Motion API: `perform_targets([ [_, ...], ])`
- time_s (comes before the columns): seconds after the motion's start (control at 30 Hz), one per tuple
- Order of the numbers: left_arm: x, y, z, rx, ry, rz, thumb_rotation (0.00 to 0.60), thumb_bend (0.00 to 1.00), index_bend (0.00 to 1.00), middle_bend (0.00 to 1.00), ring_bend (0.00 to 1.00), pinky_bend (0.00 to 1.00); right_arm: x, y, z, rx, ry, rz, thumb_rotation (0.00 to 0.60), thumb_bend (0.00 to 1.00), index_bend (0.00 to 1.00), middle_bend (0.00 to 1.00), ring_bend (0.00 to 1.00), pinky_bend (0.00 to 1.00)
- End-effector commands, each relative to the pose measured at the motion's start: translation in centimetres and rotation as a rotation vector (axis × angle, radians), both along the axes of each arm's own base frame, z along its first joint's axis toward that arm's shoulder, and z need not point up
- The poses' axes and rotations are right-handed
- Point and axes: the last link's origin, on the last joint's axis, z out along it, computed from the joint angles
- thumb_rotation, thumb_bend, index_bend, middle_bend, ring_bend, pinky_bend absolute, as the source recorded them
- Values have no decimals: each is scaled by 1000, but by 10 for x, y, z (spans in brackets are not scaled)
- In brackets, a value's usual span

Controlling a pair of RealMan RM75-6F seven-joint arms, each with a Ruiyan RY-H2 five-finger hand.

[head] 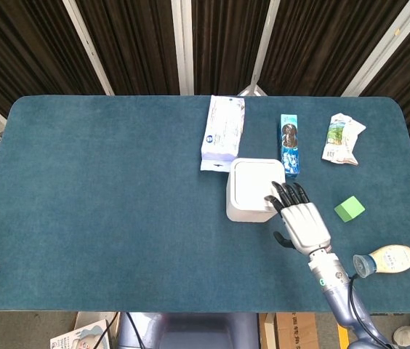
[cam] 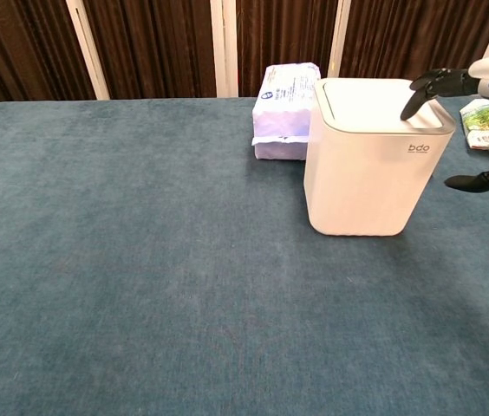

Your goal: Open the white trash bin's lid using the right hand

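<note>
The white trash bin stands upright right of the table's middle, its lid down flat. My right hand hovers at the bin's front right corner, fingers spread and pointing over the lid's edge. The fingertips reach just over the lid's right front rim; whether they touch it I cannot tell. Its thumb hangs lower in front of the bin's front right corner. The hand holds nothing. My left hand's fingertips are seen at the left edge of the head view.
A wet-wipes pack lies just behind the bin. A blue snack packet, a crumpled green-white wrapper, a green block and a bottle lie to the right on the blue cloth table.
</note>
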Motion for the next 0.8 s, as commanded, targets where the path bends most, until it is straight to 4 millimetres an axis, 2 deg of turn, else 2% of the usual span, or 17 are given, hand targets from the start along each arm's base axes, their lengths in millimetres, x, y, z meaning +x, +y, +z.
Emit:
perform_targets([
  [0.03,0,0,0,0,0,0,600,70,193,120,0,0,1,1,1,-4,2,5,600,286,361,8,35,36],
  [0.1,0,0,0,0,0,1,600,70,193,121,0,0,2,1,3,-9,0,11,600,286,339,7,34,36],
  [0.2,0,0,0,0,1,0,600,70,193,120,0,0,7,3,8,-26,-23,22,600,286,154,0,31,36],
  [0.37,0,-1,0,3,0,1,600,70,194,120,0,0,12,7,33,-112,-147,38,600,286,26,0,29,36],
  [0.57,0,0,0,4,-2,5,600,71,194,119,0,0,-11,19,68,-194,-224,1,600,286,0,0,26,36],
  [0.63,1,0,-1,1,-1,2,600,71,194,119,0,0,-27,25,79,-219,-222,-24,600,286,0,0,26,36],
  [0.8,2,-1,-2,0,3,-1,600,70,194,119,0,0,-68,42,85,-214,-205,-87,600,286,0,0,26,36],
])
